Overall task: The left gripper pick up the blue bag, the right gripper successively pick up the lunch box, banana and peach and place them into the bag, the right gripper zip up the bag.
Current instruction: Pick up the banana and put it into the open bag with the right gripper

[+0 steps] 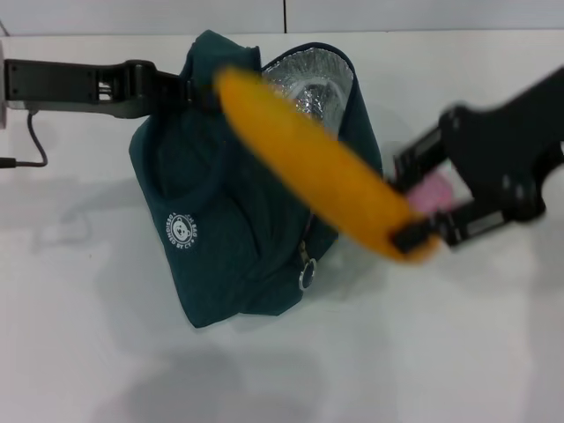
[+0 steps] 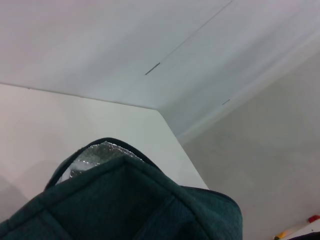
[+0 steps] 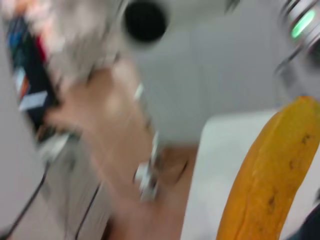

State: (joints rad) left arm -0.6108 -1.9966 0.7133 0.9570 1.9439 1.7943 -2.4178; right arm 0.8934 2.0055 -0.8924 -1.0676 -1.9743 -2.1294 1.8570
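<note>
The blue bag (image 1: pixel 229 203) sits tilted on the white table, its foil-lined mouth (image 1: pixel 308 84) open toward the far side. A clear shape inside the mouth looks like the lunch box (image 1: pixel 315 95). At the bag's far-left rim my left gripper (image 1: pixel 189 88) is shut on the fabric; the left wrist view shows only the bag's top (image 2: pixel 130 205). The long yellow-orange banana (image 1: pixel 308 159) hangs slantwise above the bag. My right gripper (image 1: pixel 414 231) is shut on its near end, to the right of the bag. Behind those fingers the pink peach (image 1: pixel 434 194) lies on the table.
A black cable (image 1: pixel 35 145) runs along the table's left edge. The bag's ring zipper pull (image 1: pixel 307 275) hangs on its near right side. The right wrist view shows the banana (image 3: pixel 270 185) close up and the left arm's green light (image 3: pixel 302 22) beyond it.
</note>
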